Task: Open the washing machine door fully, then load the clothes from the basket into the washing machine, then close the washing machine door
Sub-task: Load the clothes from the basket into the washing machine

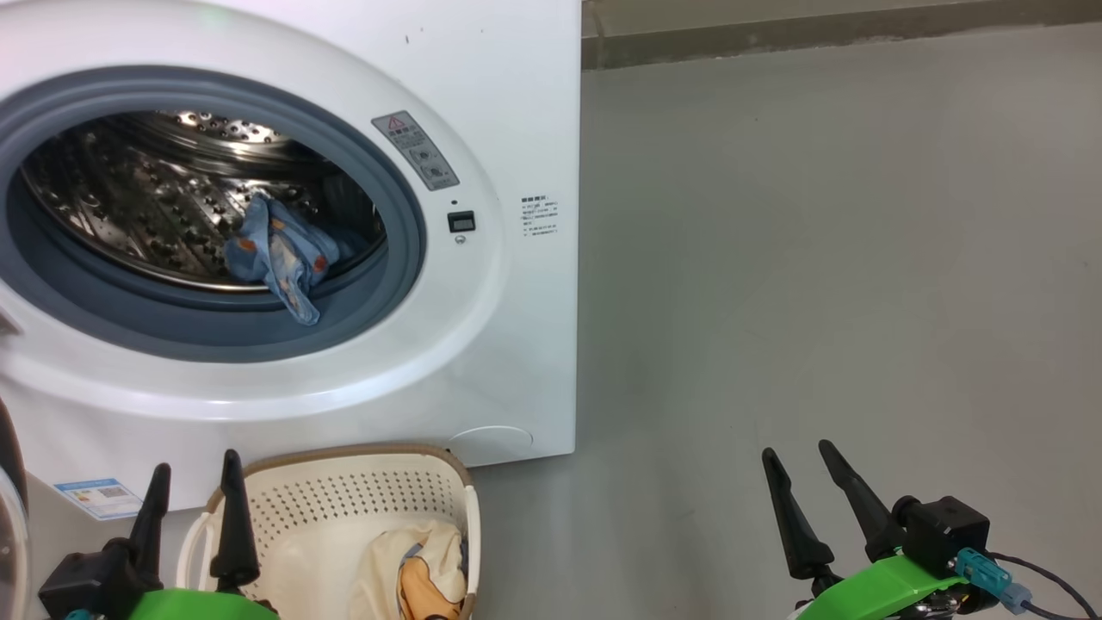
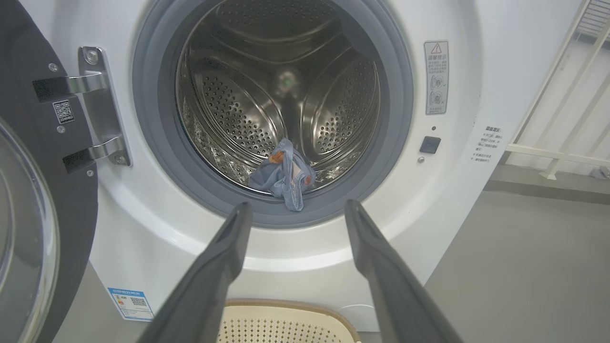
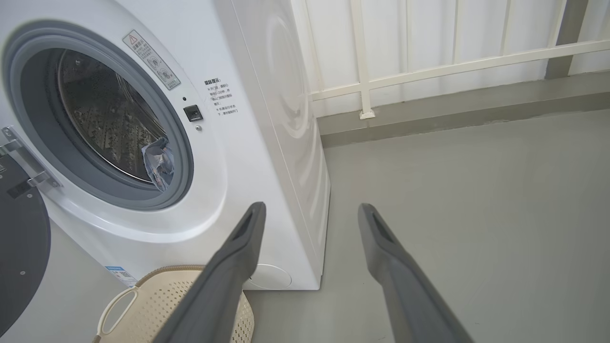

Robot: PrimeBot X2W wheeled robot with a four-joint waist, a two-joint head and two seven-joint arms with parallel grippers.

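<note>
The white washing machine (image 1: 482, 103) stands with its black door (image 2: 28, 200) swung wide open on the left. A light blue garment (image 1: 280, 254) lies at the drum's front lip, partly draped over the grey ring; it also shows in the left wrist view (image 2: 286, 174) and right wrist view (image 3: 159, 162). On the floor before the machine sits the cream basket (image 1: 344, 499), holding a cream garment (image 1: 426, 560) with an orange print. My left gripper (image 1: 196, 495) is open and empty just left of the basket. My right gripper (image 1: 796, 469) is open and empty over the floor at right.
Grey floor (image 1: 818, 258) stretches to the right of the machine. A white railing (image 3: 429, 71) and a low kerb run behind it. The open door's steel hinge (image 2: 97, 105) juts out at the machine's left side.
</note>
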